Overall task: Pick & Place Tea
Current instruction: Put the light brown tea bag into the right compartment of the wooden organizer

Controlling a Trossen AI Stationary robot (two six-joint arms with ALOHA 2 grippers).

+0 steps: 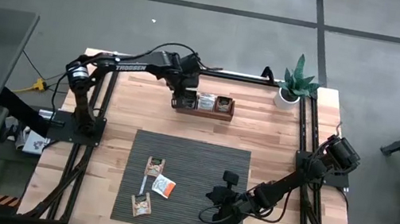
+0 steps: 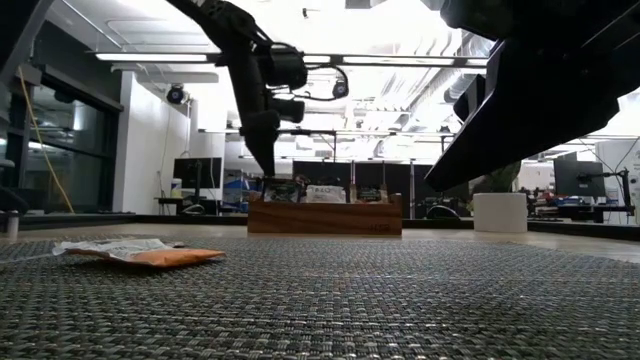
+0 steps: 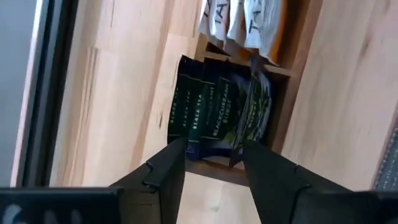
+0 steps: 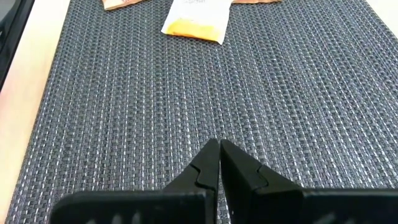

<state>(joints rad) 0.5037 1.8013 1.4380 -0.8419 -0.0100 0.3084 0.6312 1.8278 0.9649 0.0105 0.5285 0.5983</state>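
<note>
Tea sachets, small flat squares: three lie loose on the dark woven mat (image 1: 200,160), one orange (image 1: 163,187) and two tan-white (image 1: 153,167) (image 1: 141,205), while the long wooden box (image 1: 202,111) on the tabletop (image 1: 276,140) holds dark green-black sachets (image 3: 217,112) in one compartment and white ones (image 3: 242,22) in the next. Left hand (image 3: 214,163) hangs over the dark ones, fingers apart, gripping nothing. Right hand (image 4: 219,163) sits low over the mat, pinched together and empty.

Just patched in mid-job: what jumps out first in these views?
The left gripper hangs open over the wooden tea box at the table's far edge, right above its dark green sachets. Three loose sachets lie on the grey mat, where the right gripper rests shut.
</note>
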